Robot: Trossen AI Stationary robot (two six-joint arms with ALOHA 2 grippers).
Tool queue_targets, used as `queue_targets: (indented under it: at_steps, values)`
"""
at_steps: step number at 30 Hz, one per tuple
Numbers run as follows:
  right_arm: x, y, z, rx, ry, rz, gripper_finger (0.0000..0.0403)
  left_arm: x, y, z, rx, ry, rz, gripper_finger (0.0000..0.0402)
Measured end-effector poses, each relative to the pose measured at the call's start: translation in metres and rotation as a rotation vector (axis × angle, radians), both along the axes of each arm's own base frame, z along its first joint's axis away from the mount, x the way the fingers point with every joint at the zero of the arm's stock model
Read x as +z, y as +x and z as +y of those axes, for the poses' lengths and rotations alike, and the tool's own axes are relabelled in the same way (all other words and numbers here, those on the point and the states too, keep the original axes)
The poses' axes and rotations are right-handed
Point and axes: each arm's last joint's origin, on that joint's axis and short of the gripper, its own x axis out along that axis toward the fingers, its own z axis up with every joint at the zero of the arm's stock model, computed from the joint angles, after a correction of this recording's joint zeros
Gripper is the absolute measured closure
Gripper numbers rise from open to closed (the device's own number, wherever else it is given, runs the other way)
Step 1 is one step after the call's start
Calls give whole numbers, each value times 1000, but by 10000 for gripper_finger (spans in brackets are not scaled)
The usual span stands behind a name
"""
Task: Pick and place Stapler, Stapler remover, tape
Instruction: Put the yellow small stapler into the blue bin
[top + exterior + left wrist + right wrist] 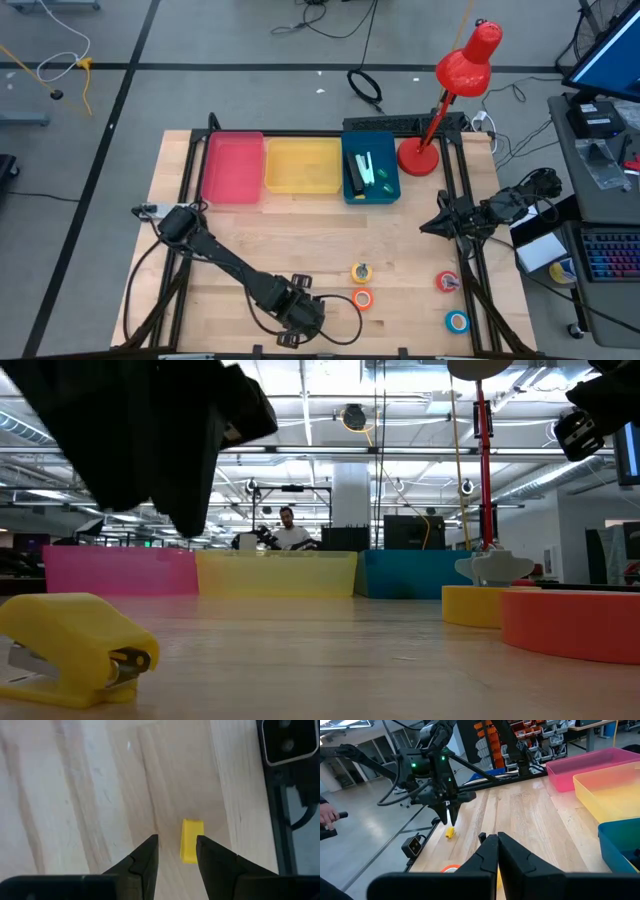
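A small yellow stapler remover [75, 645] lies on the wooden table near its front edge. My left gripper [176, 838] hangs just above it, open and pointing steeply down, with the remover [191, 840] showing just past its fingertips. From the right wrist view the left gripper [449, 812] stands clear of the remover [450, 832]. Staplers [362, 170] lie in the blue bin [392, 190]. The tape rolls lie flat at the front right: yellow [361, 272], orange [362, 298], red [447, 282] and blue [457, 321]. My right gripper [496, 837] waits shut at the table's right edge.
A pink bin [233, 165] and a yellow bin [303, 165] stand beside the blue one along the far edge. A red desk lamp [420, 155] stands at the far right. A black frame rail [285, 795] runs close by the remover. A person [290, 530] is far behind the table.
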Motion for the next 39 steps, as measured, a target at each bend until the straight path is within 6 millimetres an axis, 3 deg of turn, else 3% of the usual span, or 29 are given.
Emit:
queue_targets:
  at_steps: [16, 29, 39]
  values:
    - [-1, 0, 0, -4, -3, 6, 399, -11, -1, -13, -78, -39, 4, 270]
    - [-34, 12, 7, -16, 59, 71, 399, -9, -1, -13, -97, -22, -12, 270]
    - [-36, 16, 9, -9, 65, -12, 399, -25, 1, -15, -124, -16, 21, 270]
